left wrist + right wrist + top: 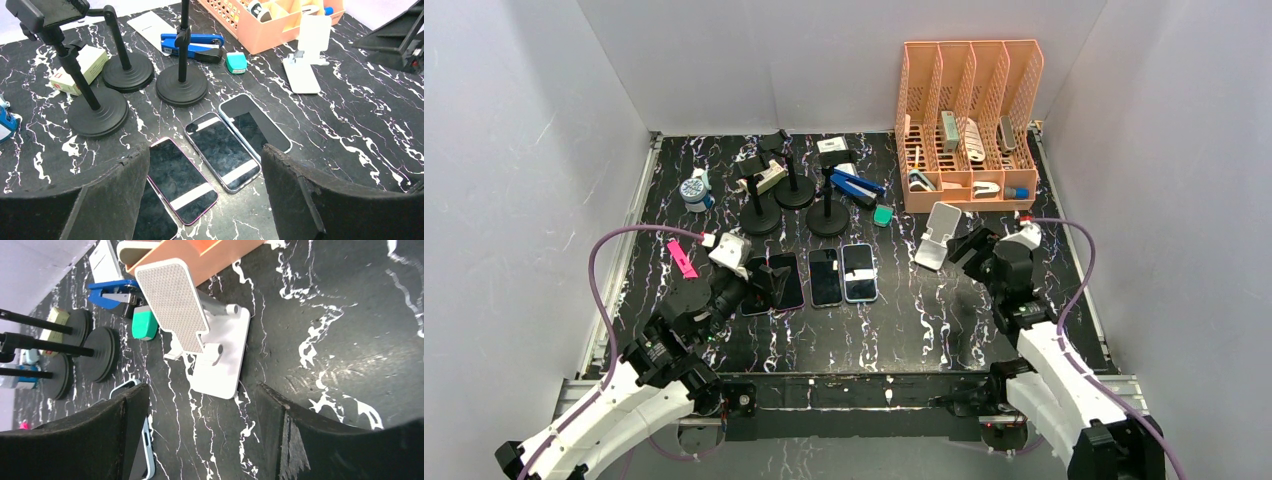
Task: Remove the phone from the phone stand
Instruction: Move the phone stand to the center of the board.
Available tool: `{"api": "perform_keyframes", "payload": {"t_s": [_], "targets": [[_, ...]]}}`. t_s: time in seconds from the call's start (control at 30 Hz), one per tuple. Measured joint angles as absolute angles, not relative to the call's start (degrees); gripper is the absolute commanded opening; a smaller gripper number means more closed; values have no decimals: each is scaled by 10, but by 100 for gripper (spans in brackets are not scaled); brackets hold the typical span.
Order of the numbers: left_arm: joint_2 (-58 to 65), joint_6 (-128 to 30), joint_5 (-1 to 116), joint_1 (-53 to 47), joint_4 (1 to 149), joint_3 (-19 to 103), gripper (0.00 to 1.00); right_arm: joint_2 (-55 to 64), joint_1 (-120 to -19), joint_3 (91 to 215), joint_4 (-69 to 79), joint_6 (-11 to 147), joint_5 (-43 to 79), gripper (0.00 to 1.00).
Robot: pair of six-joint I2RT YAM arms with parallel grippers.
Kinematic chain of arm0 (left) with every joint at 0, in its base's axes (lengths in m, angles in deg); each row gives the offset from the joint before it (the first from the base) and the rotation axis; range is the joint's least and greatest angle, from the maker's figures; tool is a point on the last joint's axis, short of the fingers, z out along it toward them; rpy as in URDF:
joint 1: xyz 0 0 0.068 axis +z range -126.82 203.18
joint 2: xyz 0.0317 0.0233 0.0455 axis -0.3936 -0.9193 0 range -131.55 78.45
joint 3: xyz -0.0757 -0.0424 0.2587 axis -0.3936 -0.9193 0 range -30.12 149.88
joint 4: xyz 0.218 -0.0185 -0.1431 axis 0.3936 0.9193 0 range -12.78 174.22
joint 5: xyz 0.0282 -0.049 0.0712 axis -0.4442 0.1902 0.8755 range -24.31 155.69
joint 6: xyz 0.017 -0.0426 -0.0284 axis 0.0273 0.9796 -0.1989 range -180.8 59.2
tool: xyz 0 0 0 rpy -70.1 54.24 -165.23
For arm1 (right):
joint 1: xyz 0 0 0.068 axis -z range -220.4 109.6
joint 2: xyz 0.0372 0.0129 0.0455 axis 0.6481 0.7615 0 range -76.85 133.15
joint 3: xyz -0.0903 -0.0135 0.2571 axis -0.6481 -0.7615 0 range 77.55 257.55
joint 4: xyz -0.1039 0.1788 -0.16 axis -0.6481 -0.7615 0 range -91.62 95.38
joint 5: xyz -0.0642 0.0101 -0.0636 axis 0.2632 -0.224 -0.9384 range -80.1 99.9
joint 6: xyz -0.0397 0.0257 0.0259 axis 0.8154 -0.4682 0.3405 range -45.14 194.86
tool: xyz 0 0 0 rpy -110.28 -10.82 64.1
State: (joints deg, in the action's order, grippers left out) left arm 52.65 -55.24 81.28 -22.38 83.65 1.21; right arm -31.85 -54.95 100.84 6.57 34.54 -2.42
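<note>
The white phone stand (939, 237) stands empty right of centre, with its base flat and its back plate tilted up. It also shows in the left wrist view (305, 55) and the right wrist view (200, 335). Three phones lie flat, screen up, in a row: a pink-edged one (182, 180), a silver one (222, 150) and a light-blue-edged one (255, 122). A further dark phone (150, 217) lies partly under my left finger. My left gripper (205, 152) is open and empty over the pink phone. My right gripper (200, 390) is open and empty just to the right of the stand.
Three black round-base clamp stands (796, 190) stand behind the phones, with no phone seen in them. An orange desk organiser (969, 120) is at the back right. A blue stapler (856, 186), a teal eraser (882, 215), a pink marker (682, 258) and a small box (80, 67) lie around.
</note>
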Motion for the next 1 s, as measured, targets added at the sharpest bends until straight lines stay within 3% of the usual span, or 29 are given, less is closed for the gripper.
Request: {"api": "perform_keyframes", "payload": {"t_s": [0.37,0.7,1.0], "targets": [[531,-552,804,-224,836,12,79,-261,-442,909,312,317,126,80],[531,-552,798,-224,836,11,79,-72,-393,898,534,305,232,74],[532,-552,796,-224,834,5,79,56,-389,927,646,296,299,67]]}}
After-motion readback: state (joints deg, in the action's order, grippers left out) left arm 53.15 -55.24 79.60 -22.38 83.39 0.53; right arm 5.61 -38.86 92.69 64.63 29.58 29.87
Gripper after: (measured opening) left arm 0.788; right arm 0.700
